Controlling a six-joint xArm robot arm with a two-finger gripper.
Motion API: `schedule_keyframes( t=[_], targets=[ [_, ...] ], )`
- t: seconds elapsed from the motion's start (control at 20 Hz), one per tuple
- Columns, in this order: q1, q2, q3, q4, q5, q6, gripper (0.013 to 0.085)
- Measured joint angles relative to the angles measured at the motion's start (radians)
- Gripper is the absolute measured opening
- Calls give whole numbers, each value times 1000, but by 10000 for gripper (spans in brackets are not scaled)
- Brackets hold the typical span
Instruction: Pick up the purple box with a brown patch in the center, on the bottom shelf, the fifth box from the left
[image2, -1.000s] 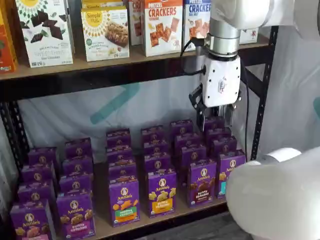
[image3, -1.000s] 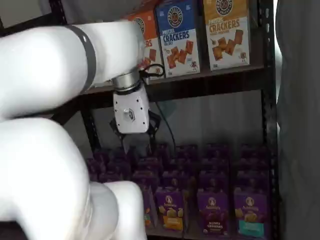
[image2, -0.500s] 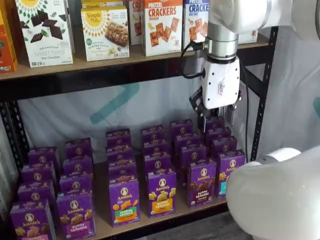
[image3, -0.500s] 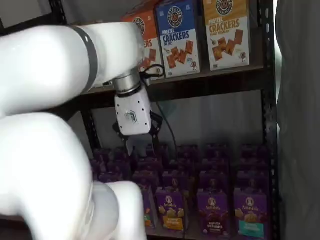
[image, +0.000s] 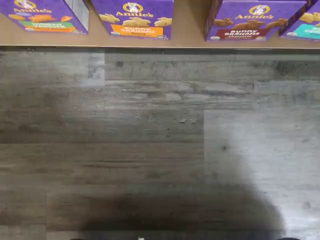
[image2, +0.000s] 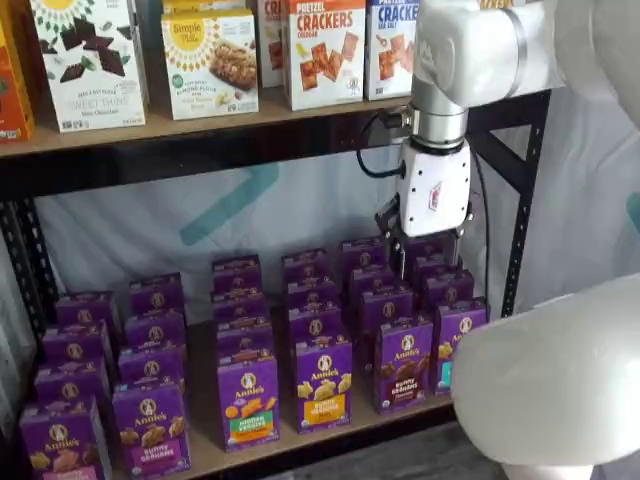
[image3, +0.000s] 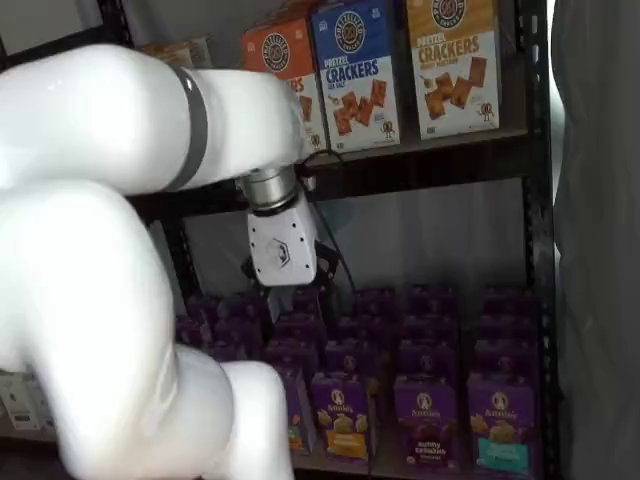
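The purple box (image2: 403, 365) with the dark brown cookie picture stands upright in the front row of the bottom shelf (image2: 205, 452); it also shows as the purple box (image3: 424, 421) and, in the wrist view, the purple box (image: 248, 22) on the tan board (image: 189, 30). My gripper (image2: 428, 254) hangs above the back rows of purple cartons, behind and above that box, not touching it. A plain gap shows between its two black fingers, so it is open and holds nothing. Its white body (image3: 282, 250) is seen in both shelf views.
Neighbouring purple cartons flank the target: one with an orange band (image2: 323, 385) and one with a teal band (image2: 455, 340). Cracker boxes (image2: 326, 52) fill the higher board. A black upright (image2: 520, 220) stands at the right. My big white arm link (image2: 545, 390) blocks the lower right. Grey floor (image: 160, 140) lies before the shelf.
The gripper has sunk a little toward the cartons and shifted slightly sideways along the rows. Its fingers stay apart. The boxes have not moved.
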Motion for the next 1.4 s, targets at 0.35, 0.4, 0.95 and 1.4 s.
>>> schedule_keyframes(
  t=[0.35, 0.4, 0.95, 1.4],
  targets=[
    [-29, 100, 39, 17, -134, -35, 850],
    [-36, 118, 44, 22, -159, -45, 850],
    [-115, 416, 58, 69, -465, -163, 850],
    [-161, 670, -5, 42, -648, -194, 850]
  ],
)
